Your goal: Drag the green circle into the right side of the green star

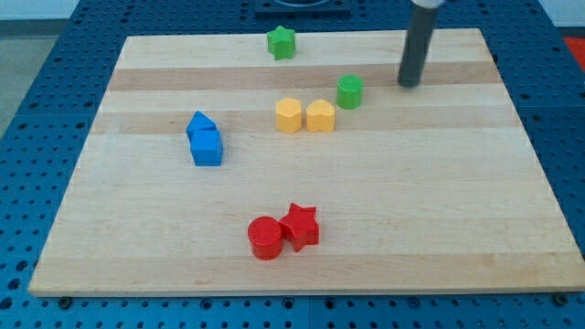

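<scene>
The green circle [350, 91] stands on the wooden board, right of centre in the upper part. The green star [281, 42] sits near the board's top edge, up and to the left of the circle. My tip [409, 84] is to the right of the green circle, a short gap away, not touching it. The rod rises from there to the view's top.
A yellow hexagon [289, 115] and a yellow heart-like block [320, 116] sit side by side just down-left of the green circle. Two blue blocks [205, 139] lie at the left. A red circle [265, 238] and red star [300, 226] touch near the bottom.
</scene>
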`<move>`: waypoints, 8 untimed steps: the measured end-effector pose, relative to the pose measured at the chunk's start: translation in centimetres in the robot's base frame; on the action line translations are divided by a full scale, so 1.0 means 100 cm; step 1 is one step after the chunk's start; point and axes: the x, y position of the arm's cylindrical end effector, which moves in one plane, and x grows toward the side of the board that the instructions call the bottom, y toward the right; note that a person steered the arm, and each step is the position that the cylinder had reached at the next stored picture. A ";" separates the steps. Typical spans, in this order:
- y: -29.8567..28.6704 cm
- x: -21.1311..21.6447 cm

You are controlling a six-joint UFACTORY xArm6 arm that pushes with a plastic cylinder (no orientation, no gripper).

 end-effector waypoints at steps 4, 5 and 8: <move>-0.091 -0.038; -0.094 -0.045; -0.125 -0.004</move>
